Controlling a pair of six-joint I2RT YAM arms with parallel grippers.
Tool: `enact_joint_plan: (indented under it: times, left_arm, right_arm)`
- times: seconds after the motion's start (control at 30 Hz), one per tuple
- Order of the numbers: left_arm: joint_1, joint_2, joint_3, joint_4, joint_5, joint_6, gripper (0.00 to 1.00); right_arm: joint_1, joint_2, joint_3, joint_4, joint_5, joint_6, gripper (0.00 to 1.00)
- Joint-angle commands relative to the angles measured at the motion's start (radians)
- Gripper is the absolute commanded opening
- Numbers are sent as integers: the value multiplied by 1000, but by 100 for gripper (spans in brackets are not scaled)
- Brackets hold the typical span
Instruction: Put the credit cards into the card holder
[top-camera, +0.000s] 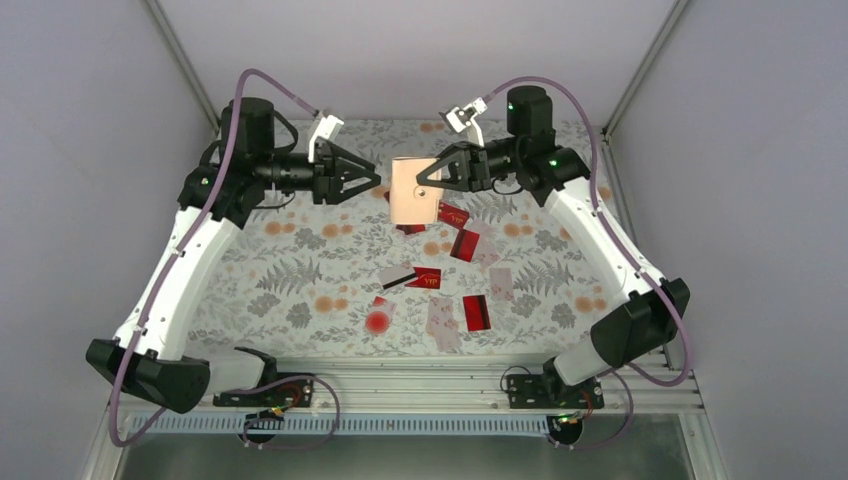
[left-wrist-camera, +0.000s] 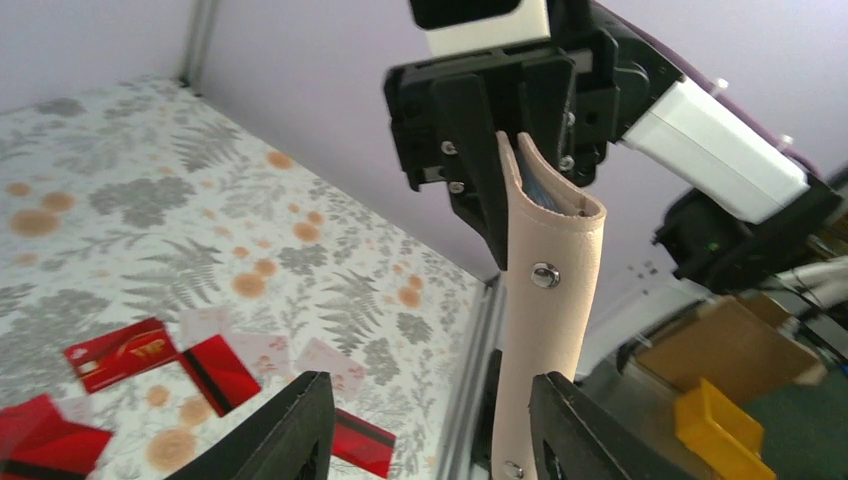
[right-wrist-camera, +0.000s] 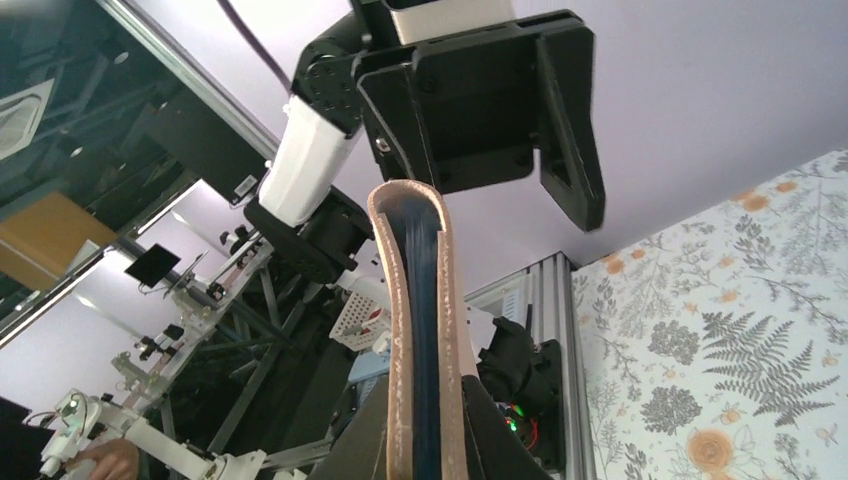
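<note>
My right gripper (top-camera: 432, 176) is shut on the tan card holder (top-camera: 412, 190) and holds it upright above the back of the table. In the right wrist view the holder (right-wrist-camera: 415, 300) stands edge-on between my fingers, its blue lining showing. My left gripper (top-camera: 376, 182) is open and empty, facing the holder's left edge. In the left wrist view the holder (left-wrist-camera: 548, 320) hangs just beyond my right fingertip (left-wrist-camera: 575, 425). Several credit cards lie on the table: red ones (top-camera: 465, 245) (top-camera: 476, 312), a white one with a black stripe (top-camera: 397, 276), and pale pink ones (top-camera: 441, 318).
The table has a fern and flower patterned cover (top-camera: 300, 270). A round red blot (top-camera: 377, 321) sits near the front. Grey walls and metal posts close in the back and sides. An aluminium rail (top-camera: 420, 375) runs along the near edge.
</note>
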Motion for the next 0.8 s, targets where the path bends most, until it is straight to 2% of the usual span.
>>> enact_joint_plan:
  times: [0.0,0.17,0.3,0.4,0.57,0.7,0.73,0.77]
  left_arm:
    - [-10,7,-21,48,183,-14,52]
    - [-25,-9,-49,98,236,-40,57]
    - [-31,-9,-57,118,272,-51,49]
    - [-39,-3,-54,120,286,-51,47]
    - [-44,8,-64,138,283,-57,30]
    - [-45,7,-75,156,240,-70,7]
    - [-46,7,-77,167,218,-86,3]
    - [-46,7,-81,182,200,-104,3]
  right_arm:
    - [39,8,51,-6,-36,-11,4]
    - [49,40,81,20,2,18,4]
    - [67,70,123,17,0,19,4]
    - [82,85,146,16,-3,20,4]
    - [104,101,170,17,8,23,4]
    - [109,106,185,11,22,24,4]
    - [110,106,197,-11,32,8,6]
    - [109,107,216,-49,58,-18,13]
